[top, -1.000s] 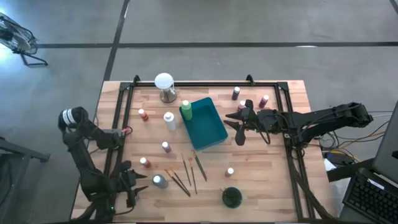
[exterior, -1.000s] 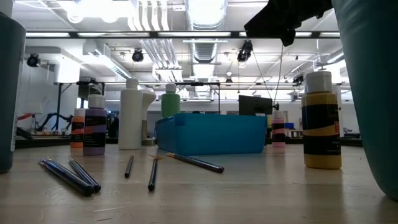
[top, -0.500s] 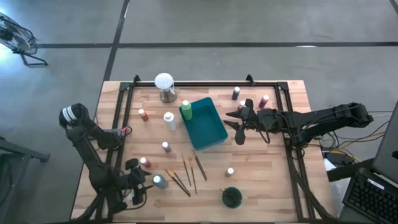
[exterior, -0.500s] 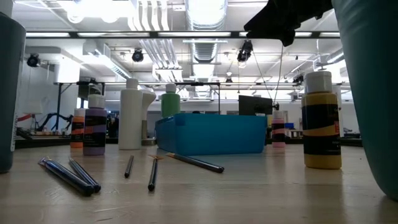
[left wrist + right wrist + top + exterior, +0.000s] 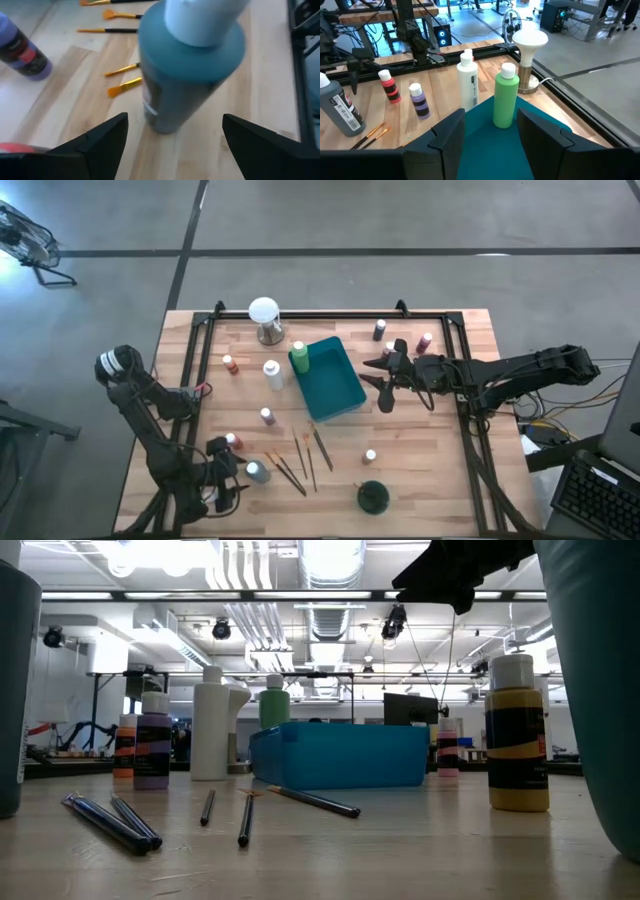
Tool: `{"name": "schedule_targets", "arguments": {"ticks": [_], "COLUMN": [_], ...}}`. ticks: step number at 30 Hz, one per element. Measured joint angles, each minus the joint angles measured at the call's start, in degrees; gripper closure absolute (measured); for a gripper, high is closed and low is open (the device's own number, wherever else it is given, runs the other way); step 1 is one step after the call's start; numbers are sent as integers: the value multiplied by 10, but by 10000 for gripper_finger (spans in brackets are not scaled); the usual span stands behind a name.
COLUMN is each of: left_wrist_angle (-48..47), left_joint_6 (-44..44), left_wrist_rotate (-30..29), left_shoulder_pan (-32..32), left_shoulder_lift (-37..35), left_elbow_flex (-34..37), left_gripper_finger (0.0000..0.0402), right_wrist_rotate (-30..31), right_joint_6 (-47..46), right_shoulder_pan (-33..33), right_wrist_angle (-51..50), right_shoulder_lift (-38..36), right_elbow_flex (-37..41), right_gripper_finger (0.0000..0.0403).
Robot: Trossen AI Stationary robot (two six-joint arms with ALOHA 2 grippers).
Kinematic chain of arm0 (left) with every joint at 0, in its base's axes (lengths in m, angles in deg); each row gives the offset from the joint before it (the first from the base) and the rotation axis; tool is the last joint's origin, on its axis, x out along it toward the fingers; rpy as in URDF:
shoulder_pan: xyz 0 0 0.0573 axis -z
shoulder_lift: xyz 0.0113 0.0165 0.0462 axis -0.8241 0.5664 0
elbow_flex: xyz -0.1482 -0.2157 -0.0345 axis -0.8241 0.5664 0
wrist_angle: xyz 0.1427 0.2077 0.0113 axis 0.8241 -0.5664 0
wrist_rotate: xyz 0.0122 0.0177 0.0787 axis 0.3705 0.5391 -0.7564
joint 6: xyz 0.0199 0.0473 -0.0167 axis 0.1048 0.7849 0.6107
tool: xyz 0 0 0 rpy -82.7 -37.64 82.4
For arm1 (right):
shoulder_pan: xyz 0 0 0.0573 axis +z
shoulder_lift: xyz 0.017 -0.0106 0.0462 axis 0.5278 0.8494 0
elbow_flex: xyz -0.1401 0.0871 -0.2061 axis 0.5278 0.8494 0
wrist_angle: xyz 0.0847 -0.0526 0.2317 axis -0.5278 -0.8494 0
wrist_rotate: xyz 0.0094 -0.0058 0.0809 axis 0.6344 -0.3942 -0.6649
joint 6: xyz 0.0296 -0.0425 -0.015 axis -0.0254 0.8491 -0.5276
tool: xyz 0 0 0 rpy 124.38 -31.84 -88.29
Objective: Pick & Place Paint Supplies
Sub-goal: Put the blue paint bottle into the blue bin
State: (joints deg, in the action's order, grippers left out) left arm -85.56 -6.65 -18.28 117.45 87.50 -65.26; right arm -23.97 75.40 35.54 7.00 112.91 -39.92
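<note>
Table point(image 5: 420, 480): wooden top with a dark rail frame, on which all items are set.

Tray point(image 5: 335, 378): teal, rectangular, found just beside and below the right claw point(image 5: 378, 378), on its open side. The green bottle is seen inside it from above.

Right claw: held above the table at the tray's edge, fingers point(image 5: 447, 131) spread apart, nothing between them. In its wrist view the tray lies directly ahead.

Green bottle point(image 5: 505, 96): white-capped, upright, placed in the tray's far corner from the right claw.

White bottle point(image 5: 467, 85): tall, upright, just beside the green bottle, farther from the right claw.

Globe point(image 5: 264, 311): white, on a metal base, beyond the green bottle from the right claw.

Left claw point(image 5: 232, 473): low over the table's near left part, fingers point(image 5: 102, 134) set wide on either side of the grey bottle point(image 5: 187, 70), not touching it. No grip is shown.

Grey bottle: pale-capped, upright, between the left claw's fingers.

Brushes point(image 5: 298, 460): several, thin, laid flat just past the grey bottle from the left claw; bristle tips are pointed toward the bottle.

Purple bottle point(image 5: 22, 52): small, to one side of the left claw, near.

Red bottle point(image 5: 231, 440): small, just beside the left claw.

Small bottles point(image 5: 380, 330): three clustered by the far rail behind the right claw.
</note>
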Motion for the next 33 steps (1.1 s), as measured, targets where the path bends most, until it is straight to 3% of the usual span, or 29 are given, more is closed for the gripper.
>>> {"name": "schedule_targets", "arguments": {"ticks": [20, 33], "left_wrist_angle": [82, 178], "left_joint_6": [144, 149], "left_wrist_rotate": [-4, -30], "left_shoulder_pan": [-58, -66], "left_shoulder_lift": [1, 1], "left_elbow_flex": [12, 76], "left_gripper_finger": [74, 74], "right_wrist_rotate": [-1, -1], "right_joint_6": [6, 17], "right_shoulder_pan": [0, 0], "right_wrist_angle": [-4, -4], "right_shoulder_lift": [0, 0], "right_elbow_flex": [0, 0], "right_gripper_finger": [286, 305]}}
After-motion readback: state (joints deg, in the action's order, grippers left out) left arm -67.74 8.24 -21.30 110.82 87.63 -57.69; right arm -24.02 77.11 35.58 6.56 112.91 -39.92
